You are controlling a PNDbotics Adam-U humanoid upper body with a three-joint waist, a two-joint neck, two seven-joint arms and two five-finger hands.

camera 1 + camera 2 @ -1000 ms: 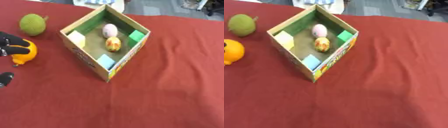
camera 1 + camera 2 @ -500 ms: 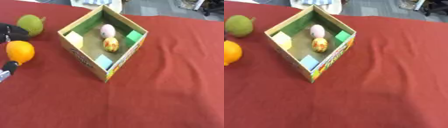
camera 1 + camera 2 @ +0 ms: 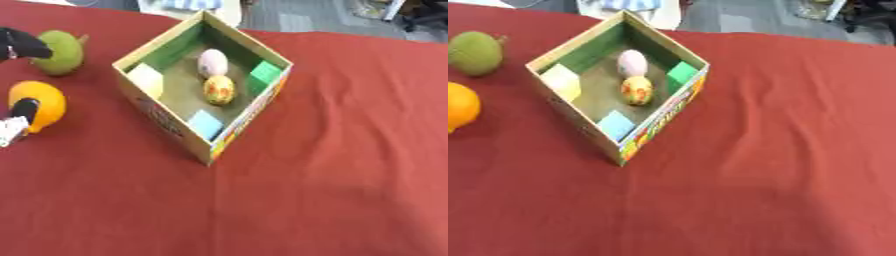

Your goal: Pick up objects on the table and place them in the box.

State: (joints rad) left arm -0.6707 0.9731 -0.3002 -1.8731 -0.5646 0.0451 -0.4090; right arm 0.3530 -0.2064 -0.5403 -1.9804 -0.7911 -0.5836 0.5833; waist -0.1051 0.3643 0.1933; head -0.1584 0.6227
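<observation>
Red cloth covers the table (image 3: 350, 165) from edge to edge, with a strip of grey floor beyond its far side. On it stands an open cardboard box (image 3: 166, 125), turned so that one corner points toward the robot. Inside lie a pale pink egg (image 3: 212, 62) and a yellow patterned egg (image 3: 219, 89) just beside it, with small coloured blocks at the box's inner corners.

Two fruits are outside the box, both to its left — an orange (image 3: 39, 104) nearer the robot and a green fruit (image 3: 61, 51) farther back. Only the left hand (image 3: 21, 45) shows, at the left edge of the left eye view. A dark fingertip sits against the green fruit's left side, and a second finger with a dark tip and a pale base lies across the front of the orange. Most of the hand is cut off by the edge, yet it is open and well above the table, not holding the orange. The right hand is in no view.

What matters for the coming move is direction: the box lies to the right of the orange and slightly farther from the robot, with bare cloth between them. The left hand is plainly the nearer one. Round as it is, the orange has no long axis to line up — the carry would be a sideways sweep rightward, high enough to clear the box's near-left wall.
</observation>
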